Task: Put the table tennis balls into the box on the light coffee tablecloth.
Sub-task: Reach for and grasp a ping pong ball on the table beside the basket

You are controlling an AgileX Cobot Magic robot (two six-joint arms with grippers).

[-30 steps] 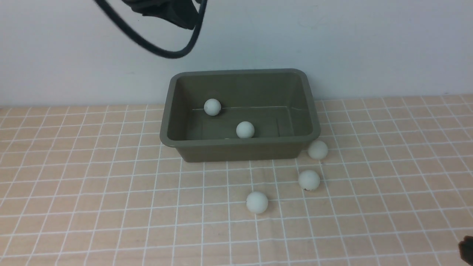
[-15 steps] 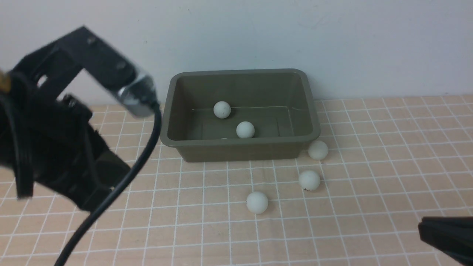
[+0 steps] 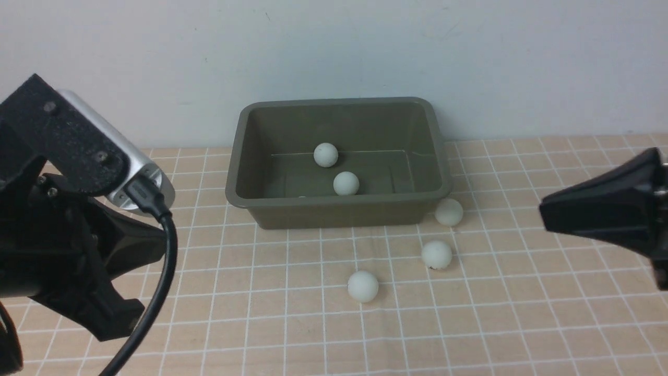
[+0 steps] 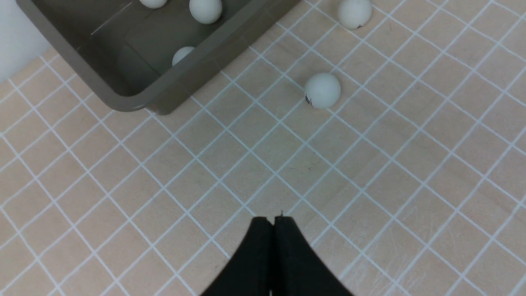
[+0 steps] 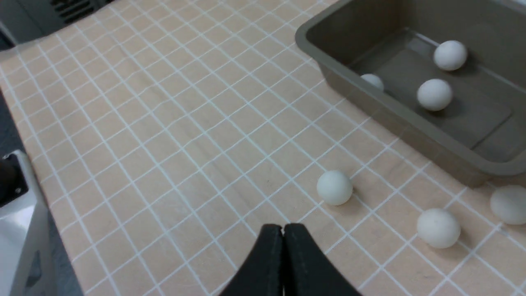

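White balls (image 3: 346,183) lie three inside the olive box (image 3: 339,214) and three on the checked tablecloth (image 3: 261,313); left gripper (image 4: 274,220) and right gripper (image 5: 282,228) are pinched closed, empty.

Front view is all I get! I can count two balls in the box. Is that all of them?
Observer: No, there are three. A third ball sits against the near wall of the box, almost hidden from you.
Operator: Is the left gripper open?
Observer: No. The left wrist view shows the left gripper shut, with nothing in it.
Operator: And the right one?
Observer: The right gripper is shut too, and it is also empty.
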